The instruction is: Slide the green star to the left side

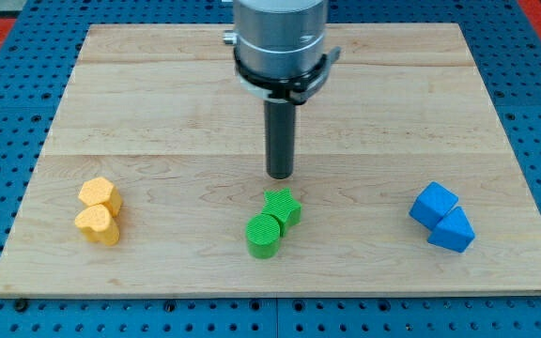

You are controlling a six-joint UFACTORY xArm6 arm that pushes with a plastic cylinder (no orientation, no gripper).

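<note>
Nearest the view's bottom, three pairs of blocks sit in a rough row on the wooden worktop (158,94). In the middle is a green cylinder (263,235), and touching it, just up and to the view's right, the green star (283,207). The star thus lies near the centre of the board's lower part, well apart from either side edge.

At the view's left, a yellow heart (98,225) lies lowest, with a yellow hexagon (100,194) touching it just above. At the view's right, a blue triangle (453,231) lies touching a blue cube (434,204) that is up and to its left.

Farther up, my tip (280,176) stands just above the star in the view, very near it, with a thin strip of board showing between them. The dark rod rises straight to a grey metal housing (280,38) at the view's top.

There are no jaws on this arm, only the rod, so nothing is gripped
</note>
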